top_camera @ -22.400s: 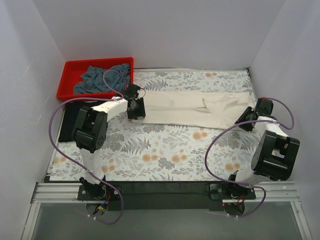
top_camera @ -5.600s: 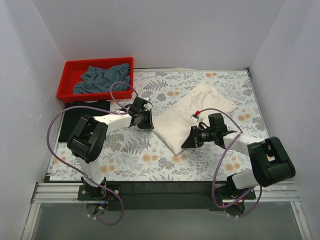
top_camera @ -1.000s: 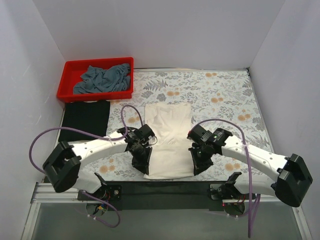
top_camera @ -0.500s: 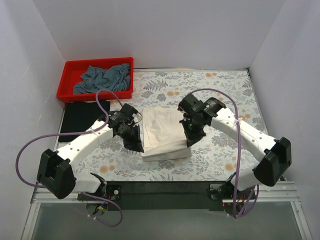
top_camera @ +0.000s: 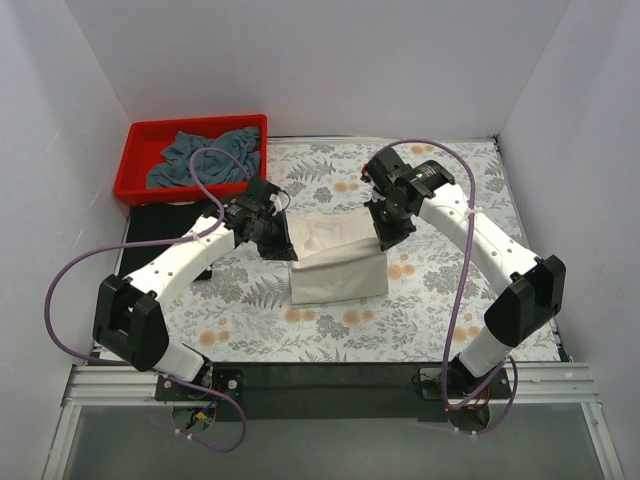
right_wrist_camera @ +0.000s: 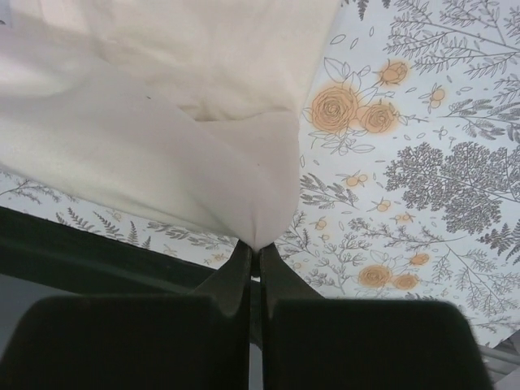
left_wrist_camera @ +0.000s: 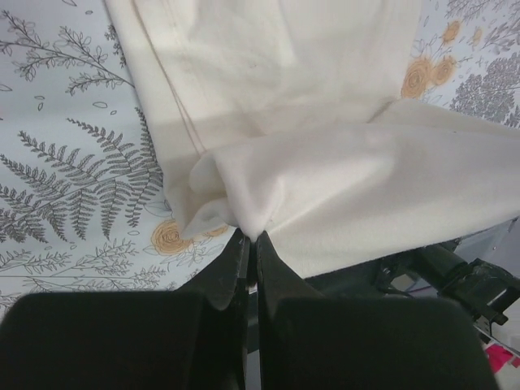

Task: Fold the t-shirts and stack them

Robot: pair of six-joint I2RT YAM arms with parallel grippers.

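The cream-white t-shirt lies folded over on the floral tablecloth at the middle. My left gripper is shut on its near left corner; the pinched cloth shows in the left wrist view. My right gripper is shut on its near right corner, with the pinched fold in the right wrist view. Both hold the lifted edge over the lower layer. The black t-shirt lies flat at the left, partly under my left arm. The slate grey-blue t-shirt lies crumpled in the red bin.
The red bin stands at the far left corner. White walls close in the left, back and right sides. A black rail runs along the near table edge.
Both grippers have carried the shirt's near edge away from me, over the rest of the shirt, so the cream-white t-shirt is now being folded shorter.
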